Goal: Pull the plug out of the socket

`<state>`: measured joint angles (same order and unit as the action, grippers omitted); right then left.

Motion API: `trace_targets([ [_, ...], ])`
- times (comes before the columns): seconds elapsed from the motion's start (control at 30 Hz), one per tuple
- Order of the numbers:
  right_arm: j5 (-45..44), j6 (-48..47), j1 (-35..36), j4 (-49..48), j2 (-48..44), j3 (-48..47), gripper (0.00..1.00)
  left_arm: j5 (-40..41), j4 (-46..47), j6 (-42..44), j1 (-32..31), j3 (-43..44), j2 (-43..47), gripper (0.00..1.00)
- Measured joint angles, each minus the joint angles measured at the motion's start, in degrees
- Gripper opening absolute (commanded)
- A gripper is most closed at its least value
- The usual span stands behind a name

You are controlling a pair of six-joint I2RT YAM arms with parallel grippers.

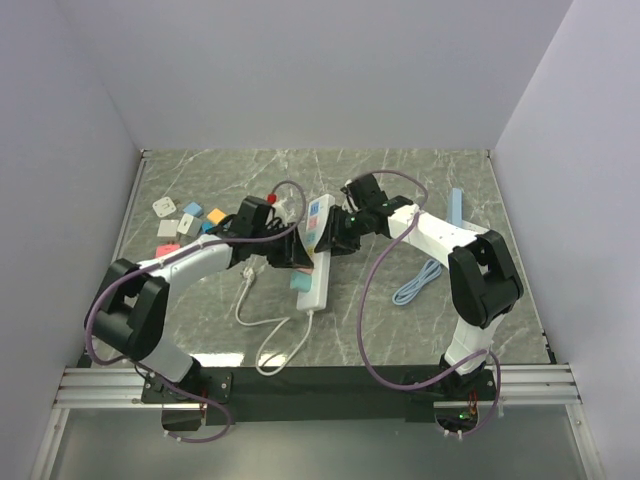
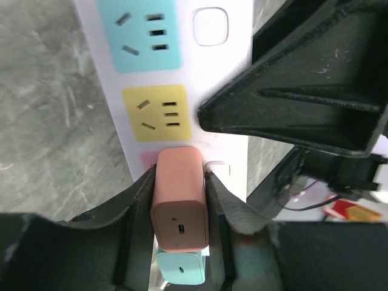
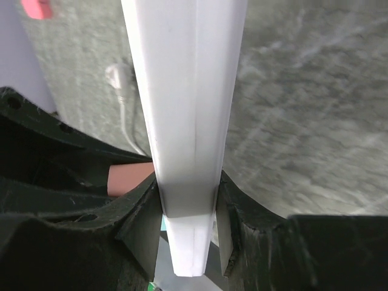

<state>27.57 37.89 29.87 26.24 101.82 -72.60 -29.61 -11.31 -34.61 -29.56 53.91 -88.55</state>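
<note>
The socket (image 1: 318,252) is a long white power strip held up above mid-table, with teal and yellow outlets (image 2: 154,112) showing in the left wrist view. A salmon-pink plug (image 2: 177,194) stands in a pink outlet, and my left gripper (image 2: 180,177) is shut on its two sides. A teal plug (image 2: 180,268) sits just in front of it. My right gripper (image 3: 188,200) is shut across the thickness of the socket (image 3: 188,91), near the middle. The pink plug (image 3: 130,179) peeks out beside the right gripper's left finger. Both grippers (image 1: 295,250) (image 1: 332,236) meet at the strip.
The socket's thin white cord (image 1: 268,335) loops toward the near edge. Several small coloured adapters (image 1: 190,215) lie at the back left, with a red piece (image 1: 271,199) behind the left gripper. A coiled pale blue cable (image 1: 418,282) and a light blue strip (image 1: 457,208) lie on the right.
</note>
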Motion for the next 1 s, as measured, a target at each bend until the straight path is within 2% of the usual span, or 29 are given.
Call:
trace_targets([
  [0.17, 0.85, 1.29, 0.26, -4.02, 0.00, 1.07, 0.00, -5.16, 4.76, -1.44, 5.25, -4.66, 3.32, 0.01],
  [0.4, -1.18, 0.07, -0.79, -0.52, 1.01, 3.98, 0.00, -11.19, 9.81, -0.92, 14.47, -7.45, 9.55, 0.01],
  [0.57, -1.07, -0.31, -0.81, -0.42, 1.05, 3.96, 0.00, -7.93, 5.25, 2.10, 21.00, -5.86, 10.40, 0.01],
  [0.8, -0.76, -1.03, -0.81, 0.02, 1.05, 3.96, 0.00, -2.99, 2.95, 2.71, 35.30, -4.92, 5.29, 0.01],
  [1.0, -0.35, -1.75, -0.81, 0.22, 1.05, 3.96, 0.00, -0.37, 2.43, 2.54, 39.50, -5.64, 1.42, 0.02],
])
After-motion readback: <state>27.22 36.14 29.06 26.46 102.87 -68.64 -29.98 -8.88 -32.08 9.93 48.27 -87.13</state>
